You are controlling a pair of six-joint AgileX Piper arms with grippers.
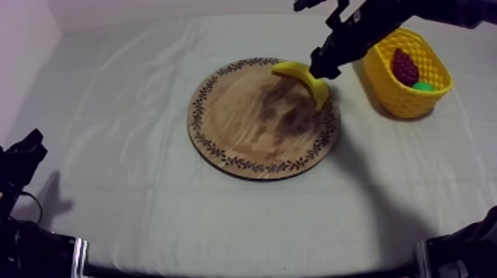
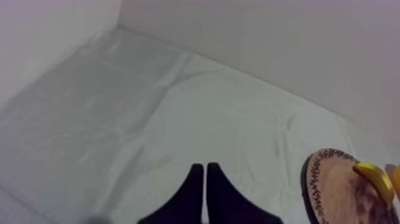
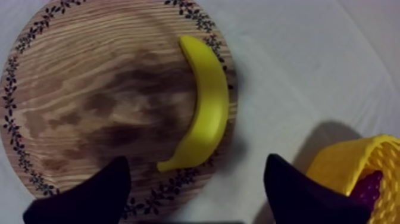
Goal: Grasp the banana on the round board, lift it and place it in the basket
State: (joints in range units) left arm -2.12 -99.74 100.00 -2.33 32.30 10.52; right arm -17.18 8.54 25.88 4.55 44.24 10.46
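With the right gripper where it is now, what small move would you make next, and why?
Probably lower the right gripper and close on the banana: its fingers stand open about the banana's end, which lies ungripped at the rim of the wooden board.

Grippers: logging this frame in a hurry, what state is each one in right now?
Left gripper: closed, holding nothing.
Right gripper: open, over the banana on the board, holding nothing.

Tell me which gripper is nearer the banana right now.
Right. The right gripper hangs open over the banana at the rim of the board. The left gripper rests shut over bare cloth, well away from the board.
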